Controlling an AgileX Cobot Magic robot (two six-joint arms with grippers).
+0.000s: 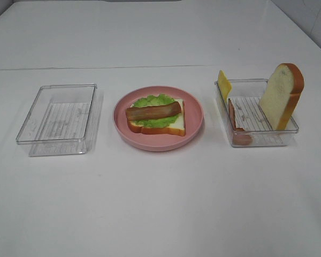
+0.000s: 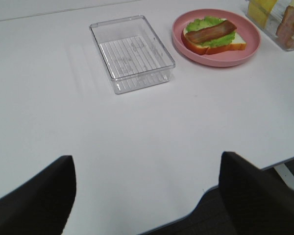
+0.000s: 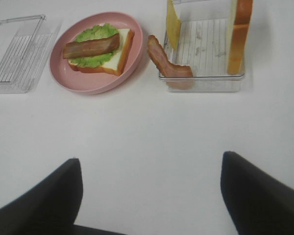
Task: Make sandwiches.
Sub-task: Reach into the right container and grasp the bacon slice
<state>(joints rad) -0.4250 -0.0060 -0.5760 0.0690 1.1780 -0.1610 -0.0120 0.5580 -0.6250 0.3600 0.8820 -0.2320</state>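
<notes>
**Open-faced sandwich on the plate, both grippers standing off**

The half-built sandwich (image 1: 156,115), a toy white bread slice with orange-brown crust under a green lettuce leaf and one reddish-brown bacon strip, lies flat in the round pink plate (image 1: 158,144) mid-table. The remaining pieces stand in the clear plastic rectangular tray (image 1: 265,138) to its right: a thin yellow cheese slice (image 1: 223,83) leaning in a far corner, a second bacon strip (image 1: 236,126) slumped against the plate-side wall, and an upright bread slice (image 1: 282,96) propped at the opposite wall. They look to me like light, soft toys; the cheese seems floppy, best pinched by its raised top edge; the bread seems squashy, best taken across its faces near the top crust. The left gripper (image 2: 147,161) and the right gripper (image 3: 152,161) are both spread wide with nothing in them, near the table's front edge, well apart from plate and tray; the right one faces the tray more squarely.
</notes>
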